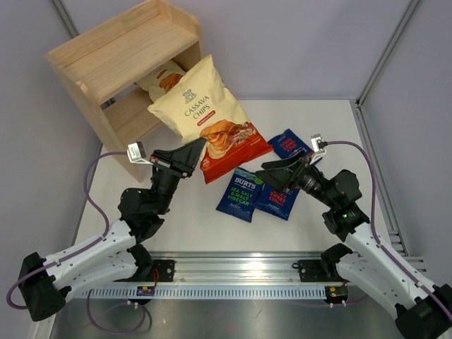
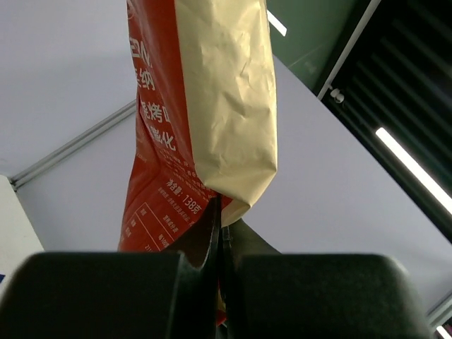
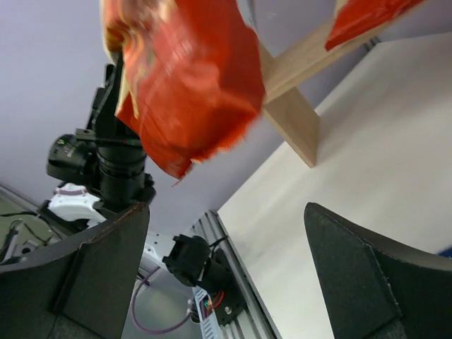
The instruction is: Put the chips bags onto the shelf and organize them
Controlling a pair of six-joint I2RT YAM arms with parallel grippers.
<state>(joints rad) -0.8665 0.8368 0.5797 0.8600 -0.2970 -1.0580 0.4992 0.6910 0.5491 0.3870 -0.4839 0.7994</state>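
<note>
L tool clamped tight on lower edge of big Cassava bag; wrist view shows both fingers pinched on the red-and-cream crinkle. Bag hangs clear of the worktop, tilted, top end toward the lower tier of the shelf; can't tell if it touches the wood. 2nd Cassava bag sits inside that lower tier, behind the held one. R tool spread wide, nothing btw fingers, over the right-hand Burts bags. On worktop: green-accent Burts bag lies flat, red-accent Burts bag just beside it on its right, edges overlapping. 3rd Burts bag lies farther back, near the held bag's red corner.
</note>
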